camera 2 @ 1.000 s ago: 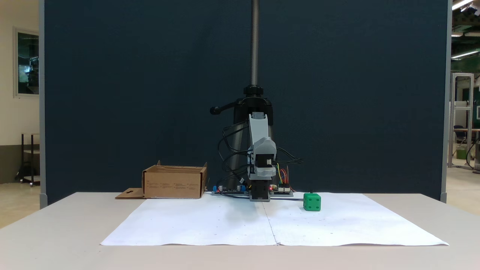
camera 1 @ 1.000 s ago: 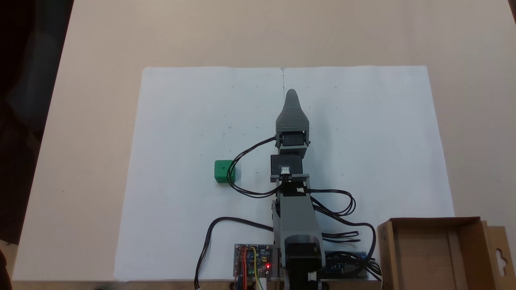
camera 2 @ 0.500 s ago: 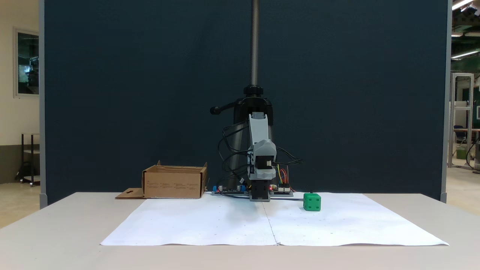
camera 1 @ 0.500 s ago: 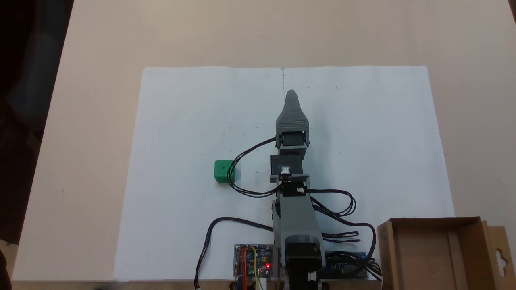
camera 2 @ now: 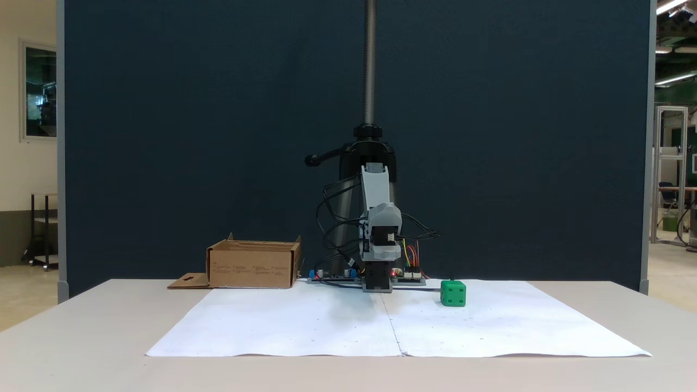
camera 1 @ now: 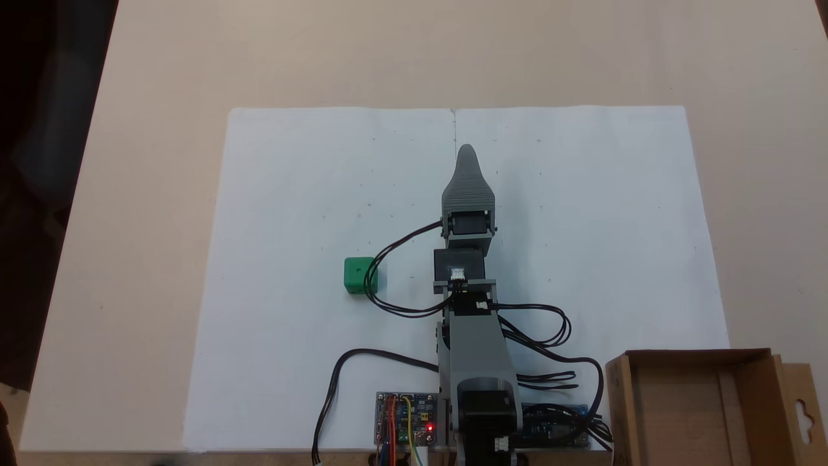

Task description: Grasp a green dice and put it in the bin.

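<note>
from the front of the table, the nearest thing is the white paper (camera 2: 305, 326) spread over the tabletop, and sitting on it, a bit right of the middle crease in this fixed view, is the green dice (camera 2: 453, 293), flat on one face with dark pips showing toward me. it looks like a small hard plastic cube, light and stiff, so i'd guess it won't give under a squeeze but its smooth sides and rounded edges could let it slip or skitter if it's pinched near a corner; two opposite flat faces, taken low and square, seem the safest hold. behind it the arm is folded over its base, and the gripper (camera 1: 467, 153) points out over the paper, well apart from the dice and holding nothing; from above its jaws lie stacked so i cannot tell how far apart they stand. a black cable (camera 1: 388, 249) loops close by the dice in the view from above and might snag a reach. farther back, off to the left from the front, the cardboard box (camera 2: 253, 265) stands upright with its top open beside the arm's base, nothing visible inside it from above (camera 1: 750, 366).
</note>
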Controlling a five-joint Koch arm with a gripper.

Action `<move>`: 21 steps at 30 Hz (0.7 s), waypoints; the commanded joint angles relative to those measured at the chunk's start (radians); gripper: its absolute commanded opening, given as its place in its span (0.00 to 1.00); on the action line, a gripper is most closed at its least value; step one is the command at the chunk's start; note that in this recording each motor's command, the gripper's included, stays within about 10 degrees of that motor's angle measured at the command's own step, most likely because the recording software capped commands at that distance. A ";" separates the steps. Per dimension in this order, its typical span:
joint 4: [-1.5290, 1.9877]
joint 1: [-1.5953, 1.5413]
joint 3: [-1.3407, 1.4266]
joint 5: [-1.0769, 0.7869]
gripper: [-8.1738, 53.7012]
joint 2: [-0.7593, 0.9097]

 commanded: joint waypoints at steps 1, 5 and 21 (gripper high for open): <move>-0.023 -0.015 0.064 -0.040 0.86 0.110; -0.044 -0.009 0.066 -0.040 0.86 0.110; -0.067 0.054 0.064 -0.041 0.86 0.110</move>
